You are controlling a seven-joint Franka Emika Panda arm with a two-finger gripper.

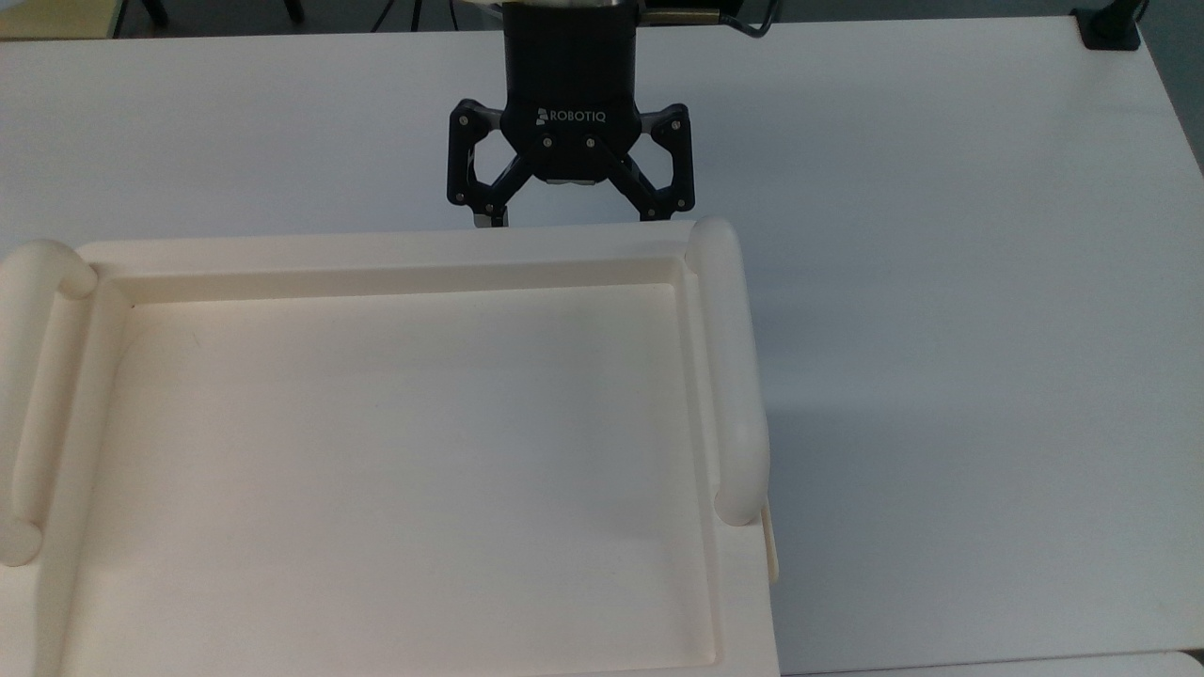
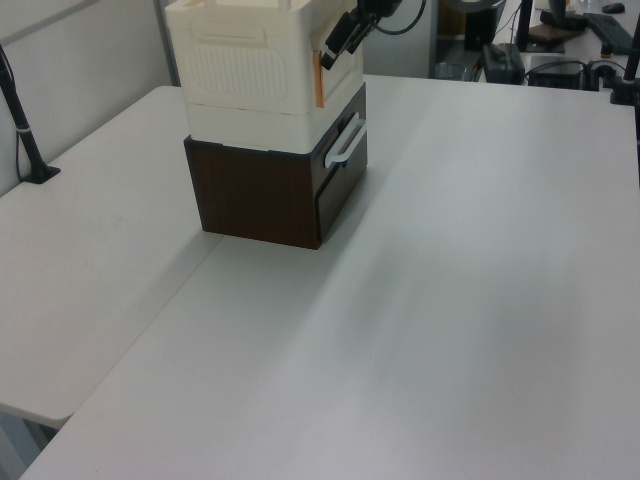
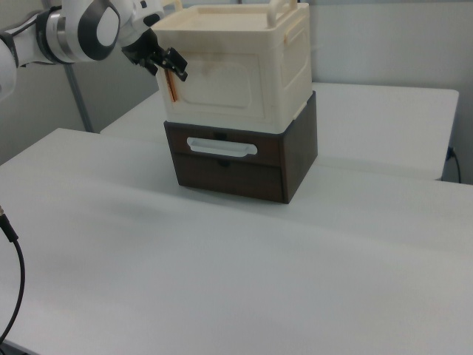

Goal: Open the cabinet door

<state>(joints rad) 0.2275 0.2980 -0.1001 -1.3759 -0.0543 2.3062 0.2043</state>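
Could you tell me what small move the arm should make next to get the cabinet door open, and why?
Probably ease the tool a little closer, onto the orange strip at the cabinet door's edge. In the right view the tool hangs right at that corner, open in the top view, and the door looks flush with the cabinet, so nothing is gripped yet.

One cream cabinet [image 3: 236, 66] stood on one dark brown drawer unit [image 3: 244, 159]; its front carried one cabinet door [image 3: 222, 85]; its recessed top bore two rounded tube rails [image 1: 738, 376]; the drawer unit showed one pale handle [image 3: 222, 146]; one white table [image 2: 450, 300] lay beneath; my one gripper [image 1: 572, 218] had two fingers.
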